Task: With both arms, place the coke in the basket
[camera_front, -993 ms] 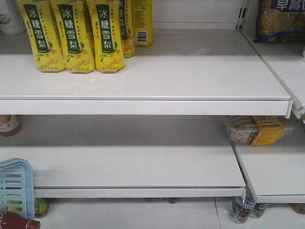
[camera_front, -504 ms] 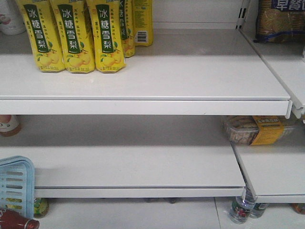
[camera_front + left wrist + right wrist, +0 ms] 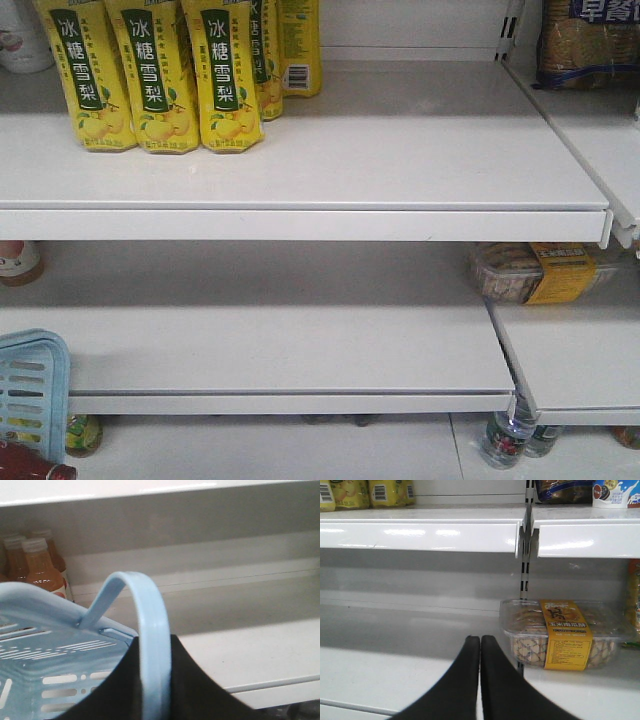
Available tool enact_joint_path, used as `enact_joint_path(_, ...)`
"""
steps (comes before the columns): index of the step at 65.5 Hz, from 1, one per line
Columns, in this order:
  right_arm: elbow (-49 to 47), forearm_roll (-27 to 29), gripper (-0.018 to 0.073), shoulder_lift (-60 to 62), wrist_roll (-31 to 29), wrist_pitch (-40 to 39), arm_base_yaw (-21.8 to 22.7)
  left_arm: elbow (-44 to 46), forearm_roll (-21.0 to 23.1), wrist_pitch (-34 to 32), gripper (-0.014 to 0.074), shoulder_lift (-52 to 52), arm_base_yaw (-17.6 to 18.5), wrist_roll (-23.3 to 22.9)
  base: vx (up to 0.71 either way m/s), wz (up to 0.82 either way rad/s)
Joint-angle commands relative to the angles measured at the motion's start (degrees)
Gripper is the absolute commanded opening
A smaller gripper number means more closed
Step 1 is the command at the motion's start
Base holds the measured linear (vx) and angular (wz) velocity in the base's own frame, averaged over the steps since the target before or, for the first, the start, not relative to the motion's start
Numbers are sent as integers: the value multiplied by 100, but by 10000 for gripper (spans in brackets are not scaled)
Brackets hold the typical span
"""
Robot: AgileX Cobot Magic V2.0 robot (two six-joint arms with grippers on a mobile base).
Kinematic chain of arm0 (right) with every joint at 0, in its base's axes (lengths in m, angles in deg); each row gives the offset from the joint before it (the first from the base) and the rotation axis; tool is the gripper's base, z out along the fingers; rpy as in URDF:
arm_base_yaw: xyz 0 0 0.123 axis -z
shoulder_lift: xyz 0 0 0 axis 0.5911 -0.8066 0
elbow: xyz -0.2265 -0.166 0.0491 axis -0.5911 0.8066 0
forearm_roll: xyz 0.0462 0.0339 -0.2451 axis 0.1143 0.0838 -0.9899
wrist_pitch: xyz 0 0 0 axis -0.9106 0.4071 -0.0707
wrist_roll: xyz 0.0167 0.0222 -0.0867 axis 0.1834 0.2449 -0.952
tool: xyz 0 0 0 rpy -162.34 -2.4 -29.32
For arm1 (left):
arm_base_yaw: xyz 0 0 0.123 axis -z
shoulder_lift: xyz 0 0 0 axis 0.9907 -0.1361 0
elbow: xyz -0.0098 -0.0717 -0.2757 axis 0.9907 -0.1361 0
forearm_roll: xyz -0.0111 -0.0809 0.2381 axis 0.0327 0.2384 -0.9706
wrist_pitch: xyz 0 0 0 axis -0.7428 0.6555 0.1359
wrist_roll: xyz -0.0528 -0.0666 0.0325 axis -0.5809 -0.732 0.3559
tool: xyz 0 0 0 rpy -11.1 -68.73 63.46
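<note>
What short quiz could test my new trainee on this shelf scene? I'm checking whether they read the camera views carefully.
1. True or false: the right gripper has its fingers pressed together, holding nothing.
2. What does the left gripper hold? A) a bottle B) the basket handle C) a snack box
3. Which colour is the label band on the clear snack box?

Key: 1 true; 2 B; 3 yellow.
</note>
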Motion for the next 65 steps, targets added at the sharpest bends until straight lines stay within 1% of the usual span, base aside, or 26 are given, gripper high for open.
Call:
enact_joint_path(1, -158, -33, -10, -64, -28, -434, 28, 168, -204, -1030, -6, 137, -2, 112, 0, 0)
enact_joint_path(65, -158, -33, -10, -64, -28, -439, 28, 207, -204, -964, -6, 126, -2, 112, 0, 0)
